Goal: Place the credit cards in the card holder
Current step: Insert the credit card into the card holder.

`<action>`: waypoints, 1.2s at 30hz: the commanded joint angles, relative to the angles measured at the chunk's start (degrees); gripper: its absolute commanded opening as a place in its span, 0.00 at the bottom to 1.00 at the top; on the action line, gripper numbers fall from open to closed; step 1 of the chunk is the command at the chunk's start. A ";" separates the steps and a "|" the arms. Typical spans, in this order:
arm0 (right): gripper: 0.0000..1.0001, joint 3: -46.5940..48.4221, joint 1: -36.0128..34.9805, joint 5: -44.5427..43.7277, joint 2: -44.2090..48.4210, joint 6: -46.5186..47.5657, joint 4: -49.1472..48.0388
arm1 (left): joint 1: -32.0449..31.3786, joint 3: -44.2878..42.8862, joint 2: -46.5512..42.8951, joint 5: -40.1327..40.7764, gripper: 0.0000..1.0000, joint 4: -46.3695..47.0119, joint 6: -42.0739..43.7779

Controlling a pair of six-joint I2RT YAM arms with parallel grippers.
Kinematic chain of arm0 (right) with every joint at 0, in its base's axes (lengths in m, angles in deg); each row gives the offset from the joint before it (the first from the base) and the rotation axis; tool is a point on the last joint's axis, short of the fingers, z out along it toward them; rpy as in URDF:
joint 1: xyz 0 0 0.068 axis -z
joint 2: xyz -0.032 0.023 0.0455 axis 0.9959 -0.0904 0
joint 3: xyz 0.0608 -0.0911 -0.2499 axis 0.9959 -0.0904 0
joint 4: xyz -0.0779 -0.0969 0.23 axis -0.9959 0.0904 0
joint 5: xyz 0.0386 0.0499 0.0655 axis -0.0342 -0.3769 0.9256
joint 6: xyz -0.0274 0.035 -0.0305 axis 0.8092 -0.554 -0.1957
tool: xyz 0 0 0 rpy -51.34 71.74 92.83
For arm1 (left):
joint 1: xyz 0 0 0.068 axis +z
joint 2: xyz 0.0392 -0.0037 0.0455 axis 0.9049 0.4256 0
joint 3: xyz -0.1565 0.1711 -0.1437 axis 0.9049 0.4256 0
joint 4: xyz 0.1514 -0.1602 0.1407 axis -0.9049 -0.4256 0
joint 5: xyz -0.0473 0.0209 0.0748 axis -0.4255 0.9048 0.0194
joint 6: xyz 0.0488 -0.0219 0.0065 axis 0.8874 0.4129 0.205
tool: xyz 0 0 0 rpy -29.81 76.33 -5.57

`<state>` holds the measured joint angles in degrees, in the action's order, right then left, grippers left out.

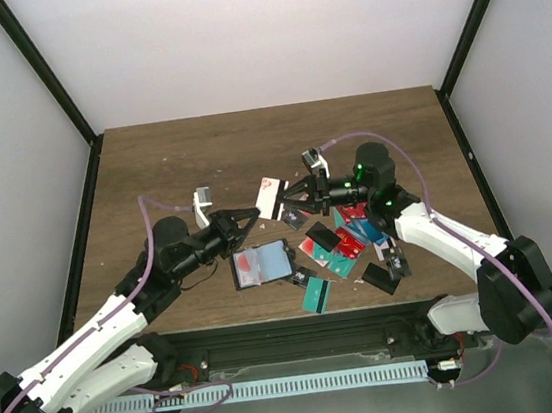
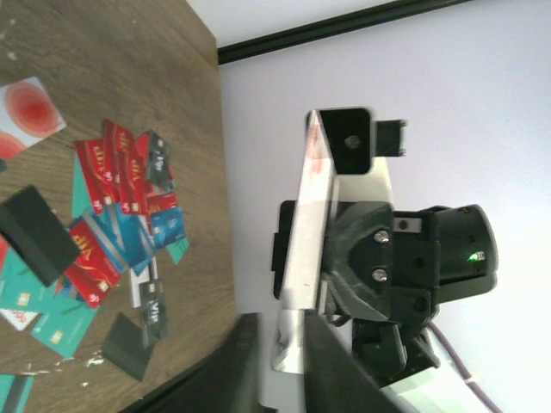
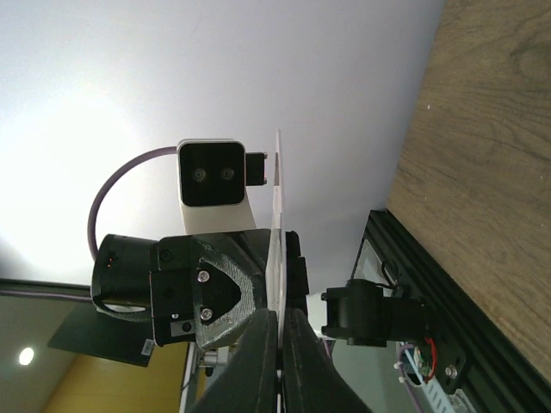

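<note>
Top external: white card's (image 1: pixel 271 197) long axis runs near-far.

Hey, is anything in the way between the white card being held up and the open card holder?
Nothing loose blocks it. The white card is pinched by the right end effector just beyond the open card holder; only the left end effector hovers between them.

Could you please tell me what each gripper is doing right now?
Left gripper: opening at the white card's edge.
Right gripper: closed on that white card.
</note>
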<state>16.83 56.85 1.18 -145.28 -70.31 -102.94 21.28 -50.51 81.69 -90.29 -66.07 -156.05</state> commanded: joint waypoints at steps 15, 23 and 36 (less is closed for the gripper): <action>0.01 3.01 0.89 15.07 3.67 26.46 15.33 | 5.35 -12.66 -2.77 -15.34 0.48 -24.61 29.13; 0.01 3.50 0.90 18.87 4.98 27.16 14.05 | 5.47 -10.37 -0.69 -25.81 0.46 -14.95 26.89; 0.01 3.92 0.81 19.39 4.44 23.18 8.95 | 5.38 -8.72 5.68 -29.56 0.22 -6.98 24.24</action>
<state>18.95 57.33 19.30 -141.36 -45.92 -91.18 26.55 -59.84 86.32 -117.52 -77.35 -131.27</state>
